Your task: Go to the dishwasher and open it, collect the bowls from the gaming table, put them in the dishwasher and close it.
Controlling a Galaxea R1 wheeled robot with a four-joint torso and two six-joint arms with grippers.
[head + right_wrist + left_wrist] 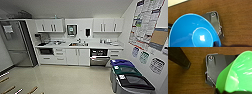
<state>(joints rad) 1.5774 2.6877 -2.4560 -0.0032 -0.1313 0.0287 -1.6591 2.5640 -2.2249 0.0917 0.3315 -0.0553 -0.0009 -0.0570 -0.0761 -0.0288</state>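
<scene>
Facing a white kitchenette with the dishwasher [99, 57] open (shiny pale floor [65, 78]); tool states: cannot tell.

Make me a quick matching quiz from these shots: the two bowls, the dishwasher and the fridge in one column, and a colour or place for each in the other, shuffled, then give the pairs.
Column one:
1. bowl in the left wrist view
2. bowl in the right wrist view
3. dishwasher
4. fridge

Column two:
A. at the far left of the kitchen wall
B. green
C. under the counter, right of the sink
D. blue

Pairs: 1-B, 2-D, 3-C, 4-A
</scene>
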